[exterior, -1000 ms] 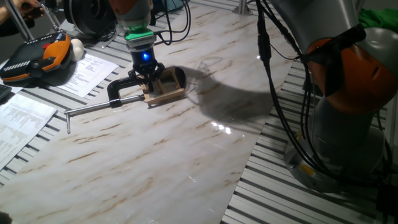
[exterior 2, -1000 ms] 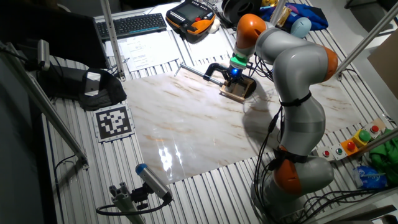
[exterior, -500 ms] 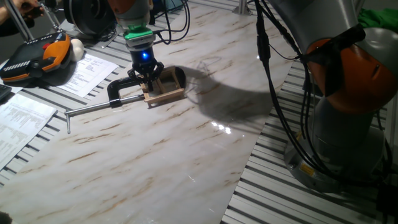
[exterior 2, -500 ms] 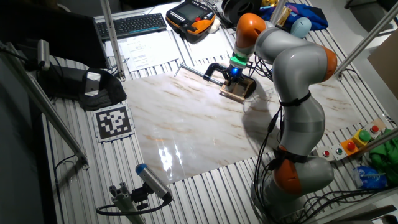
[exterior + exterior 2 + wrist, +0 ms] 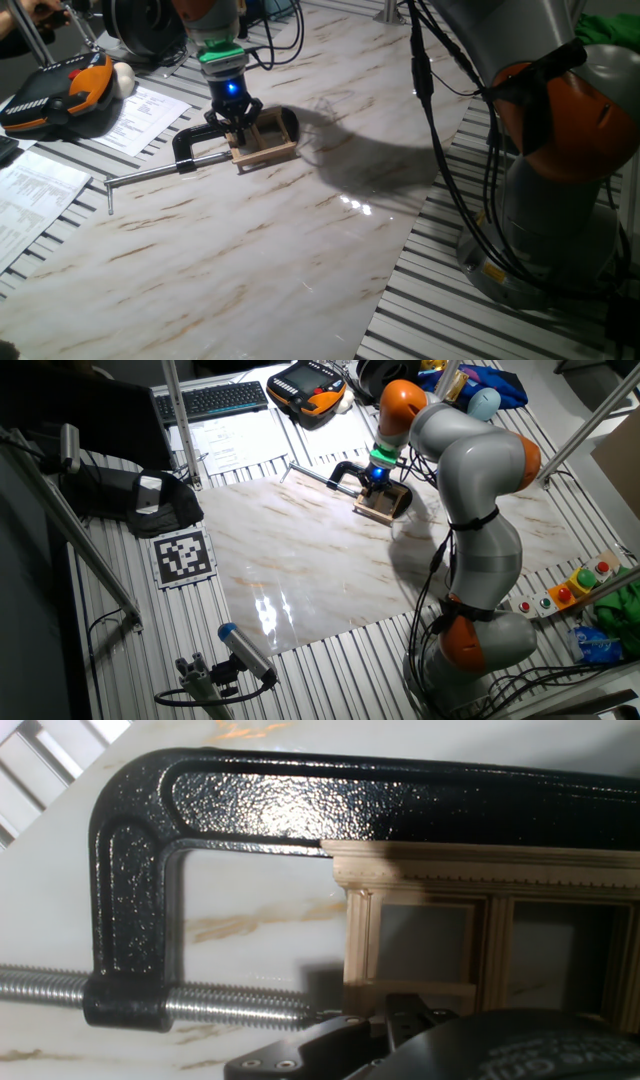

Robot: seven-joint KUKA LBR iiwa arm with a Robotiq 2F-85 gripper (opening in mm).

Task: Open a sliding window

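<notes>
- Nothing appears to have moved since the earlier pictures: the hand (image 5: 238, 124) sits at the same spot on the sliding window (image 5: 266, 147), and the window and clamp lie as before.
- Sliding window: a small pale-wood frame on the marble-patterned desk (image 5: 260, 250), near the desk's far edge in one fixed view; in the other fixed view it (image 5: 385, 506) lies close to the far right corner.
- C-clamp (image 5: 196, 145): black cast body gripping the window frame, its steel bar (image 5: 150, 175) running out toward the left edge of the desk and ending in a short crossbar.
- Hand view: the clamp's black arch (image 5: 300, 800) spans the top of the window frame (image 5: 480, 875); two panes side by side show below the moulded rail, and the threaded screw (image 5: 240, 1005) meets the frame's left post.
- Hand: lowered onto the left end of the window, a blue light glowing on the wrist below a green ring. Its fingers are pressed together; in the hand view only dark housing (image 5: 420, 1045) shows at the bottom edge.
- Surroundings: printed sheets (image 5: 140, 115) and an orange-and-black pendant (image 5: 60, 95) lie beyond the left edge of the desk.
</notes>
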